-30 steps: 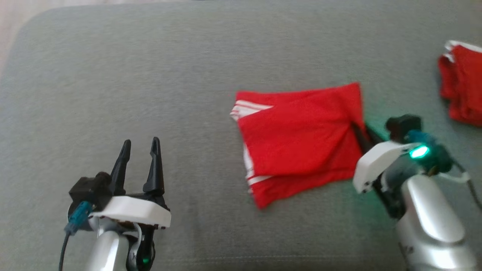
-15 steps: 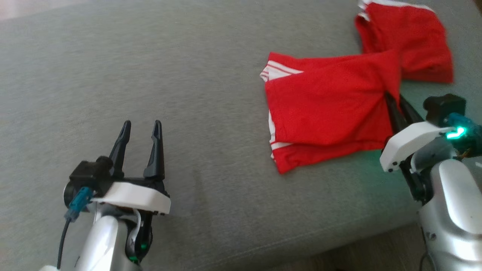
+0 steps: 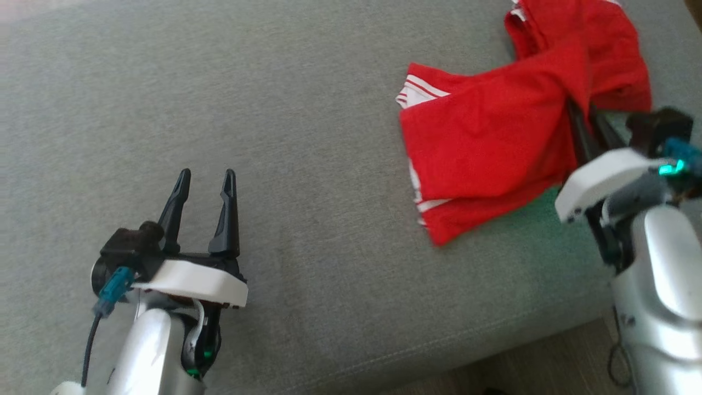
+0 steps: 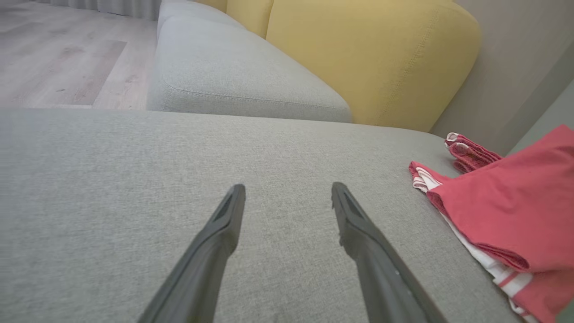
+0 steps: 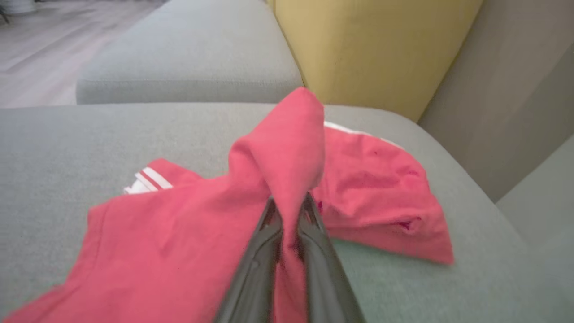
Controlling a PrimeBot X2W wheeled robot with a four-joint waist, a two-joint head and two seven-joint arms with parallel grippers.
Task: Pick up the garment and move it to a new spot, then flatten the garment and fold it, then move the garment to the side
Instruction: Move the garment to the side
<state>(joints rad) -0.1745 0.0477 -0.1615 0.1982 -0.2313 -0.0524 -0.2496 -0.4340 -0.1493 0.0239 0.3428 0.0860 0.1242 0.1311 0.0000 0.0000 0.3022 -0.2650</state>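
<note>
Silver forearms (image 3: 148, 351), white wrist shells (image 3: 189, 282), black tapered jaws — teal connector (image 3: 112, 291) (left), green lights (image 3: 670, 169).

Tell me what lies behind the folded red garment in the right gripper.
Behind the folded red white-striped garment, pinched by the right gripper, lies a second crumpled red garment on the grey fabric sofa cushion. The raised corner covers its near edge.

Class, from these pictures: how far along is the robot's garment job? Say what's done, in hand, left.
Done: the red striped garment looks folded on the grey cushion. In hand: the right gripper, shut on one corner, holds it raised near a second red garment; the left gripper hangs open, empty. Left: set it down aside and release.
</note>
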